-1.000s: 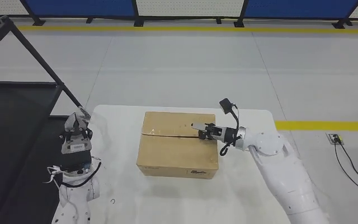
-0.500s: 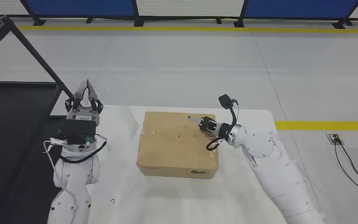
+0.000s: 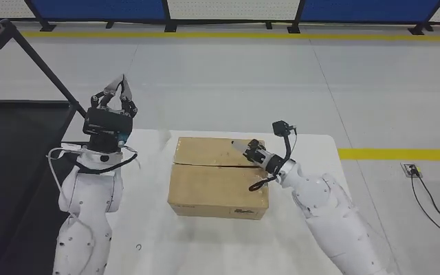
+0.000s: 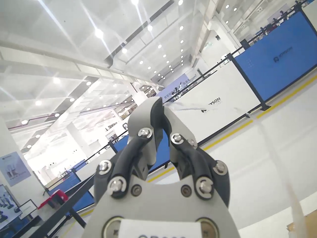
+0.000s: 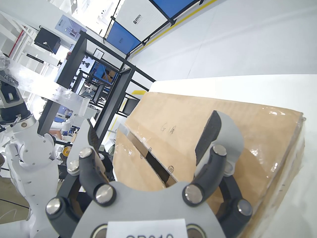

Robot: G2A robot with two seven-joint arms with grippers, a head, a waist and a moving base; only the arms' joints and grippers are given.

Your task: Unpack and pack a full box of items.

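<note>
Box (image 3: pixel 218 177) lengthwise left-right, contents hidden; right claw (image 3: pixel 243 148) open above it; left claw (image 3: pixel 118 88) pinching a faint strip (image 5: pixel 62 95).

The box (image 3: pixel 218 177) is set at the middle of the table (image 3: pixel 302 227). The right gripper (image 3: pixel 242 146) is held over its far right part. The left gripper (image 3: pixel 118 89) is raised beyond the table's far left corner, a tape strip (image 5: pixel 57 95) being stretched from it toward the box.

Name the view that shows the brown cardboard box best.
Top view: it takes in the whole brown cardboard box. Right wrist view shows part of its top close up; left wrist view, a brown corner.
</note>
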